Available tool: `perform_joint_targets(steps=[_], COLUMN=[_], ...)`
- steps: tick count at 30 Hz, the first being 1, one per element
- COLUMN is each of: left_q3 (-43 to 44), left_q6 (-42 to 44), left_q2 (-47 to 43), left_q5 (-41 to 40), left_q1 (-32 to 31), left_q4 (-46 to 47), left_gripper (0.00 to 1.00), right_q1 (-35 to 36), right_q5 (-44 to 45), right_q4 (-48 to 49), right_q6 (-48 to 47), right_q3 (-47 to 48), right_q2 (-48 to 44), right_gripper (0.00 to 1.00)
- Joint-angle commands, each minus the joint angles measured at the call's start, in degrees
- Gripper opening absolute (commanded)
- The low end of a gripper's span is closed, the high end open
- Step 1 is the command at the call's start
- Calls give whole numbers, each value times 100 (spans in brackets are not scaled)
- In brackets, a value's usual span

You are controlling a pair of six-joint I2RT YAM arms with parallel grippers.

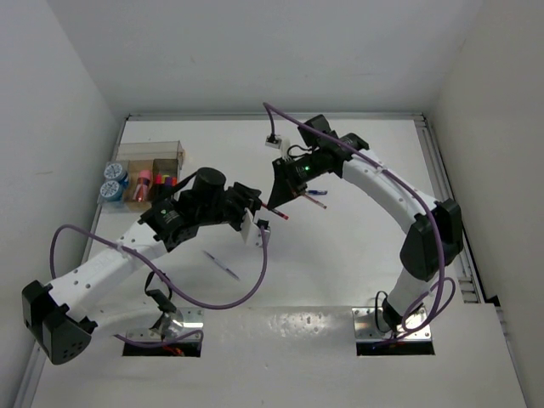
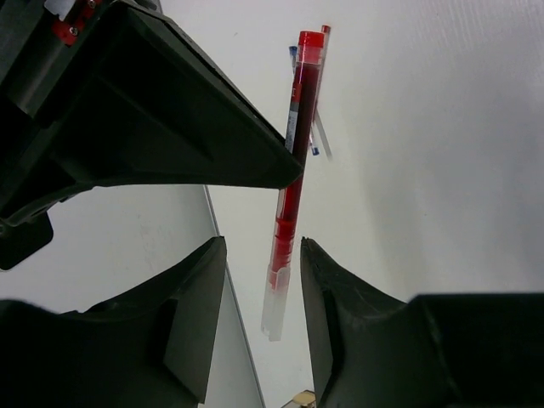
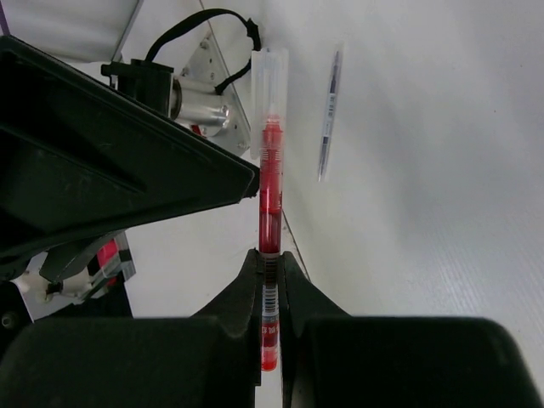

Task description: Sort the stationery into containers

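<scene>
Two arms, same build. Left arm: long white moulded link (image 1: 98, 270) with rows of small holes along its flank; matte black motor housing (image 1: 204, 183) at the wrist; black shoulder block (image 1: 55, 327). Loose purple cable (image 1: 217, 306) loops alongside. Right arm: white curved link (image 1: 382, 178), black elbow housing (image 1: 433, 238), second purple cable (image 1: 276, 115), small green light (image 1: 304, 167). Bolted silver base plates (image 1: 395, 327). Jaws matte black, angular, wedge-shaped plastic. Red connector bits (image 2: 64, 32) on the left wrist casing.

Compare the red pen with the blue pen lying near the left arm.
The red pen is clamped in the right end effector, off the table; the blue pen lies loose on it. The red pen looks thicker, with a clear end; the blue pen is slimmer. Both are unsorted pens.
</scene>
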Motion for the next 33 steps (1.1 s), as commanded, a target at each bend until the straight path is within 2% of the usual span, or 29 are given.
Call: perform_joint_targets(steps=[1,19,24,25,27,28,31,33], left_q3=[141,88,80,71,123,237,361,405], left_q6=[-140,-448,-703,-877,-1098,-1342,-1433,-953], left_q2=[5,163,110,101,110,171,242,320], left_q5=[61,105,-53,-105,-237,-159,60,96], left_q1=[-76,-93,-6,29,204,336,951,1503], left_q4=[31,75,277,312,321,295,102,-56], left_gripper=[46,34,13,7,1,0,0,0], right_q1=[44,281,273,255,194,98,-218,-464], right_q5=[-156,-209,-165,-148,-156,-165,-183,-200], right_q4=[107,124,89,98,98,124,168,230], right_q6=[60,69,52,60,69,104,200,279], right_q3=[268,408,356,364,382,408,470,496], right_q2=[-212,-274,-265,-265,-256,-256,-265,-239], right_gripper=[0,0,0,13,34,51,64,66])
